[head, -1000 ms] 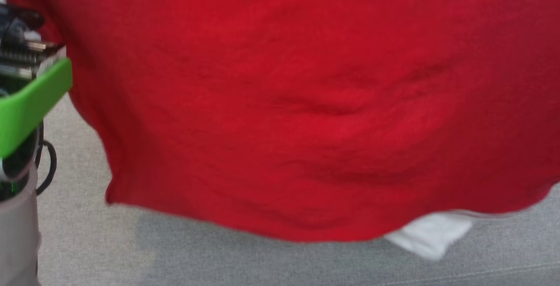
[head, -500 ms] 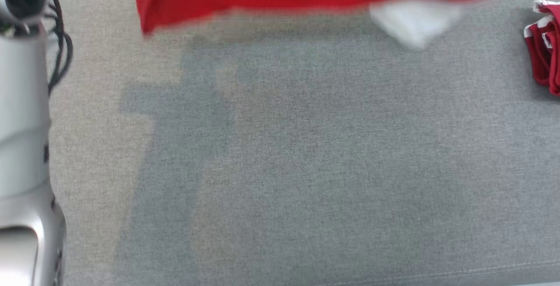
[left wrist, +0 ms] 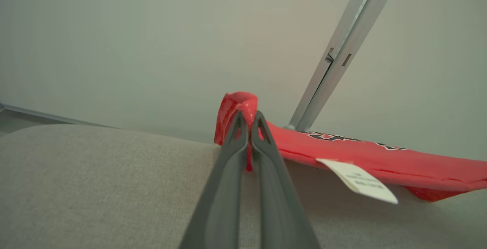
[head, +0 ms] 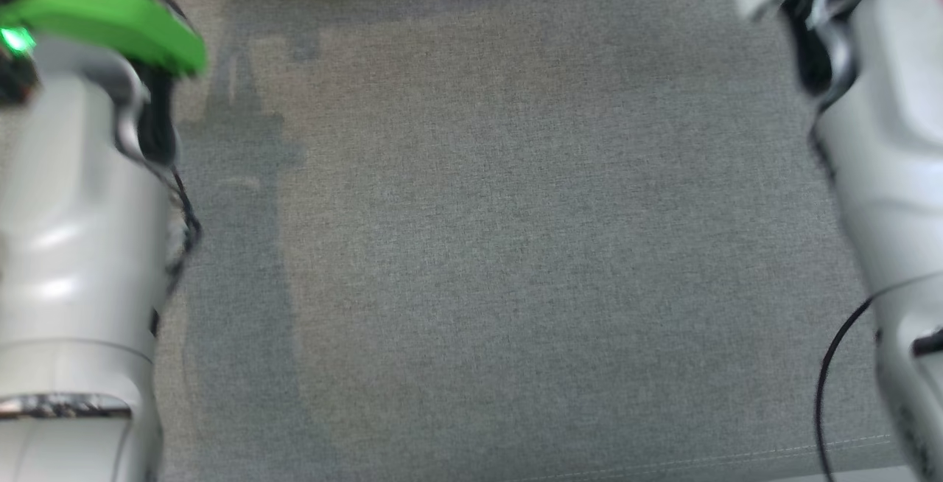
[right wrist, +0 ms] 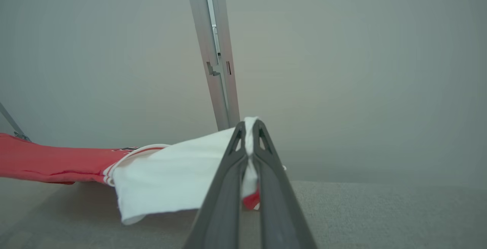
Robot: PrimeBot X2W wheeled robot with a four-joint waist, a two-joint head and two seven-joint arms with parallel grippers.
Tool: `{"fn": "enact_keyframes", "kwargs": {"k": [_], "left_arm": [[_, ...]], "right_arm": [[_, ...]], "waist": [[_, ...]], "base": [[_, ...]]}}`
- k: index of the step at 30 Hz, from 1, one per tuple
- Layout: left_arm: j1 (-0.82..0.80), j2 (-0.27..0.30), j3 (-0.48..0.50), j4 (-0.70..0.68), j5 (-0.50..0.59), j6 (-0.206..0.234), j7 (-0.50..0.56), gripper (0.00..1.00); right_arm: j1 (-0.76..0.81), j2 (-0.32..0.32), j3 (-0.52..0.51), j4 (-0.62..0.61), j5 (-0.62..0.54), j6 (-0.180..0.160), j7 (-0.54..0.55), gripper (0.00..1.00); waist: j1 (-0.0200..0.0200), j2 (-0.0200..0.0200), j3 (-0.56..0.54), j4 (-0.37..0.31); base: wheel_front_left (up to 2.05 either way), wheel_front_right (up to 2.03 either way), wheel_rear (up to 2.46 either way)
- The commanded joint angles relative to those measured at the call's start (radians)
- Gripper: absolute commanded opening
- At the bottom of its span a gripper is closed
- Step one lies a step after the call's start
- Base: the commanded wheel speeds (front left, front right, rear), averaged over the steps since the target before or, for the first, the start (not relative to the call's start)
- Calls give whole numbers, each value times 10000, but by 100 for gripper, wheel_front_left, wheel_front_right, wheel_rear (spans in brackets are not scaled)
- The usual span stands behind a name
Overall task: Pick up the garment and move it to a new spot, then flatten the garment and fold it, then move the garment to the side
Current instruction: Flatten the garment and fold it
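So the garment (left wrist: pixel 361 154) is up in the air, strung out just above the cushion (head: pixel 516 246) toward its far side. I can't tell whether the lowest edge brushes the fabric. The left gripper (left wrist: pixel 249 116) is clenched on a bunched red corner. The right gripper (right wrist: pixel 249 124) is pinched tight on the white part at the other end, with a bit of red poking out below its fingers. A white tag (left wrist: pixel 357 180) dangles off the lower edge, closer to the left end.

The bit that matters: the long axis runs straight from one gripper to the other, sideways across the cushion. From the left gripper the cloth goes off toward the robot's right, and from the right gripper it goes back toward its left. Neither arm is nearer since each already has an end. I'd guess the next move is to lower it flat onto the cushion, so both ends need to come down level or it'll land skewed.

Compared to before: a second ago red cloth filled most of the head view, and half a second ago only its hem ran along the top. Now that view has open cushion between the left forearm (head: pixel 74 246) and right forearm (head: pixel 884 172). The cushion's seam barely shifted though, so that is the arms and cloth moving.
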State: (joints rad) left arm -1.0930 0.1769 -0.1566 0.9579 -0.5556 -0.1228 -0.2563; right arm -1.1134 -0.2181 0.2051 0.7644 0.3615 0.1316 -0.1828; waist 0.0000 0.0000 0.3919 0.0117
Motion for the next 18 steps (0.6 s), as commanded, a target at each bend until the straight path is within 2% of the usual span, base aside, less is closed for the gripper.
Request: {"fn": "enact_keyframes", "kwargs": {"k": [1,5,9,14,18], "left_arm": [[365,-114,75,390,-178,-34,-48,0],[1361,-433,150,1258,-396,-71,-104,0],[2647,-465,689,555,-261,-85,-91,0],[4526,-653,1487,-1082,318,-69,-95,0],[5852,-815,1746,-2290,658,-66,-98,0]], "right_arm": [[417,150,80,345,211,-18,-192,0],[1614,583,326,1254,921,-18,-611,0],[2823,680,321,1138,1644,-18,-806,0],[4825,468,-175,-554,2007,-20,-822,0],[6709,475,-556,-2269,1679,-20,-828,0]], "waist": [[0,0,40,-5],[0,0,109,-37],[0,0,34,-107],[0,0,-312,-93],[0,0,-680,-32]], "base": [[0,0,0],[0,0,0],[0,0,0],[0,0,0],[0,0,0]]}}
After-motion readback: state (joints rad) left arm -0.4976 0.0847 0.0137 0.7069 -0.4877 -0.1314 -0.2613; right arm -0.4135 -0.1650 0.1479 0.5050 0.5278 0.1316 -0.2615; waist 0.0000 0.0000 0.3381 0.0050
